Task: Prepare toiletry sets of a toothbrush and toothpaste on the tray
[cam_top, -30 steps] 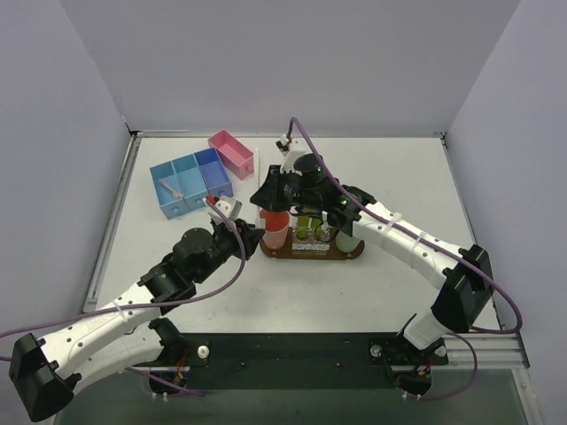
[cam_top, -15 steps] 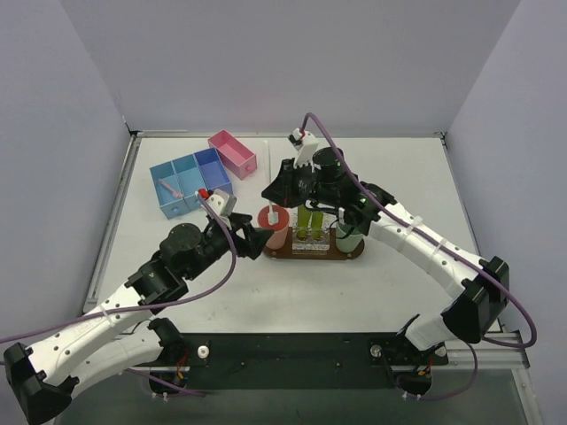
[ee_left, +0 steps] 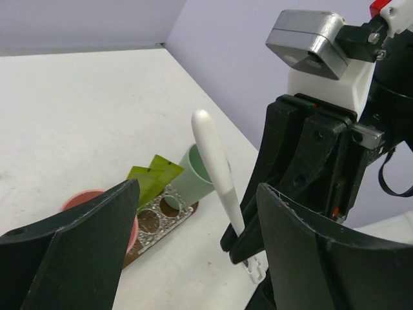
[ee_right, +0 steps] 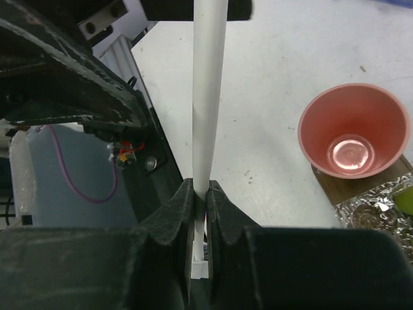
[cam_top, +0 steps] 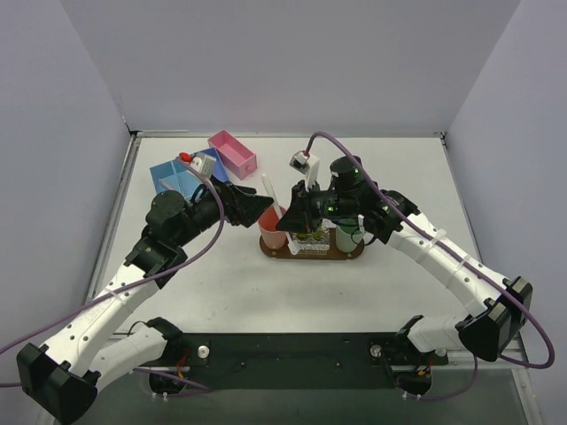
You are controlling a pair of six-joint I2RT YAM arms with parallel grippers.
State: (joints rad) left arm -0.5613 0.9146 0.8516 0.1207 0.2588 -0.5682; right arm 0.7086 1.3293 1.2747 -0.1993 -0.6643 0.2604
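Now left gripper (cam_top: 257, 206) opened, pulled back; right gripper (ee_right: 199, 196) pinches toothbrush (ee_right: 208, 97).

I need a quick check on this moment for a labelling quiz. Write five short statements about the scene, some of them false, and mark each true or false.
1. The right pincer is shut on the toothbrush. True.
2. The left pincer grips the toothbrush too. False: it is open and holds nothing.
3. The salmon-pink cup has nothing in it. True.
4. The toothpaste tubes lie in the blue bins. False: they stand on the tray, between the two cups.
5. The green cup stands at the tray's right end in the top view. True.
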